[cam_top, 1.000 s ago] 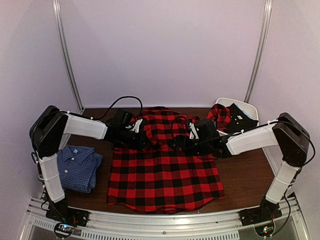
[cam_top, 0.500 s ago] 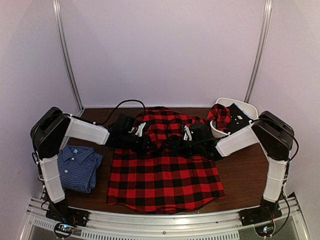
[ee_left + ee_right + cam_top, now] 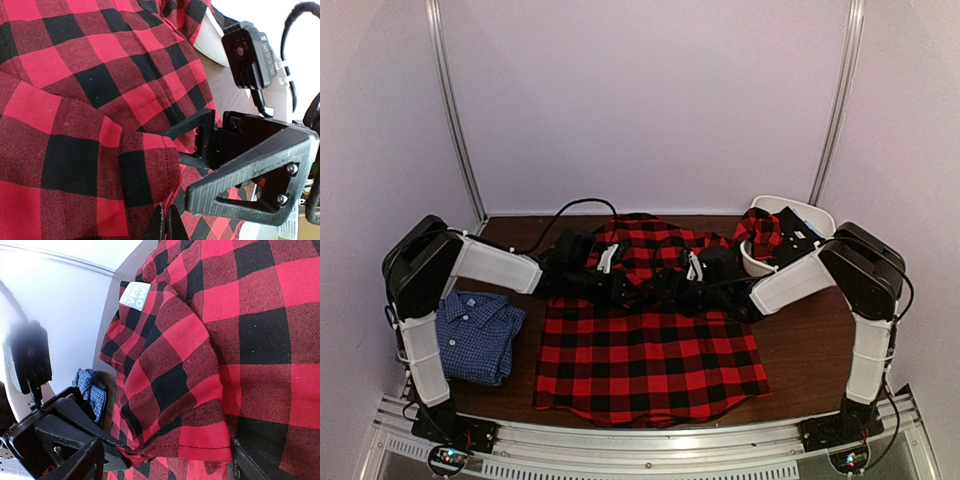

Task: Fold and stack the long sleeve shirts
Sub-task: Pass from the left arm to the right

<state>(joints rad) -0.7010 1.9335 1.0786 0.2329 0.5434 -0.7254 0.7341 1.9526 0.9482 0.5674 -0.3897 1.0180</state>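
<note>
The plaid shirt [image 3: 650, 350] lies spread on the tabletop [image 3: 810, 340], its top doubled over beneath both tools. My left tool [image 3: 165, 224] is pinched tight on that fold's hem, I judge to steady it for my right tool [image 3: 167, 462], which straddles the same edge, wide and empty. The folded blue shirt [image 3: 475, 335] sits outboard of the left tool.

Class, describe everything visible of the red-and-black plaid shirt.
The plaid shirt is soft, woven-looking flannel in large red and black checks, with a white lettered patch near its far end. Its lower part lies flat on the brown table; its upper part is bunched up. The left hand is shut on a folded edge; the open right hand straddles the fabric beside it.
</note>
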